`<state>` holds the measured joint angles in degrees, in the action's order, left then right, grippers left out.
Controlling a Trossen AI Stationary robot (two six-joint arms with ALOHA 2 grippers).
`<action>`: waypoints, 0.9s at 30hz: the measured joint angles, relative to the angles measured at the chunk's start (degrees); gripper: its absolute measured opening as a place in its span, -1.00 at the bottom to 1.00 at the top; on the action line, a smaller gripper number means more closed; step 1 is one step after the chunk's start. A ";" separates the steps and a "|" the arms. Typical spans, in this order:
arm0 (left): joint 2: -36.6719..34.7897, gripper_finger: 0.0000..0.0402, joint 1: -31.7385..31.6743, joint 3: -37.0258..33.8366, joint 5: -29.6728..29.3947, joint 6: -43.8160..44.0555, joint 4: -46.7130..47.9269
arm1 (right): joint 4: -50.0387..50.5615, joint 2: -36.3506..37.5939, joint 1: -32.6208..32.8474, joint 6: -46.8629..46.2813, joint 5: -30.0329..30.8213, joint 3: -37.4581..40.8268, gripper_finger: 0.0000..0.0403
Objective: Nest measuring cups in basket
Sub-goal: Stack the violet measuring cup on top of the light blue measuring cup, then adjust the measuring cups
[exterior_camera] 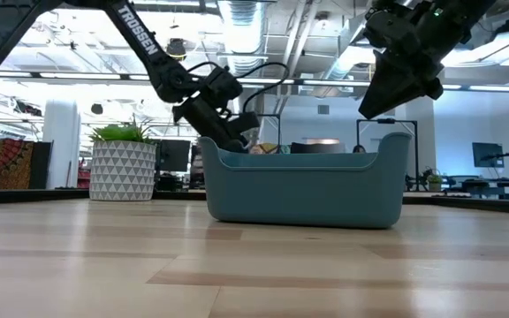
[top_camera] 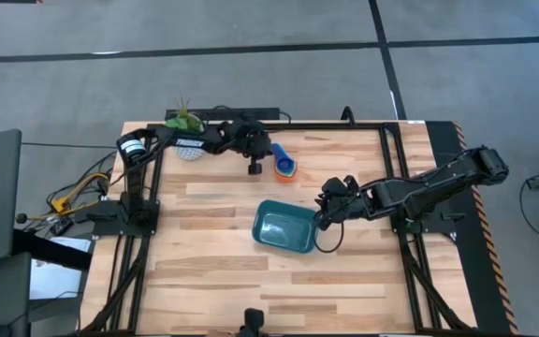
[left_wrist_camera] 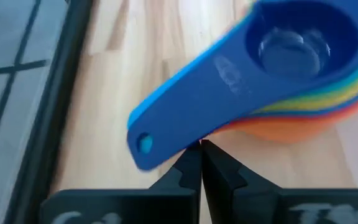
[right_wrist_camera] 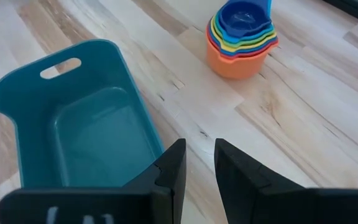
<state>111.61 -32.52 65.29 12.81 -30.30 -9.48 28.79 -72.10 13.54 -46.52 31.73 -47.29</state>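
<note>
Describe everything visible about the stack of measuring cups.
The measuring cups sit nested in one upright stack on the wooden table, outside the teal basket. They look like glossy plastic: orange on the outside, then red, yellow, green and light blue rims, with a dark blue cup on top. Flat handles stick out sideways; the blue one has a hole. The left tool, shut, is at the handle.
</note>
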 joint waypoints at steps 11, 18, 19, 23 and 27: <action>0.00 -1.00 -0.81 5.27 -2.09 -0.73 13.36 | 1.02 0.00 1.28 -1.68 0.01 0.00 -0.47; -2.71 -1.00 -1.05 8.50 -14.12 -4.09 18.13 | 1.15 0.00 2.15 -1.88 2.57 0.00 -0.47; -3.08 -1.00 -1.12 9.44 -14.22 -4.09 18.05 | 1.19 0.00 2.08 -2.00 3.10 0.00 -0.47; -3.13 -1.00 -2.01 13.01 -8.51 -0.12 12.80 | 1.10 -0.39 1.65 -2.15 4.33 0.02 -0.47; -0.52 -1.00 -2.19 13.88 -0.87 3.82 1.42 | 0.87 -0.37 1.25 -3.01 4.48 0.00 -0.47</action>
<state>111.09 -34.71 79.18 11.94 -26.48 -8.06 29.66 -72.47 14.79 -49.54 36.21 -47.29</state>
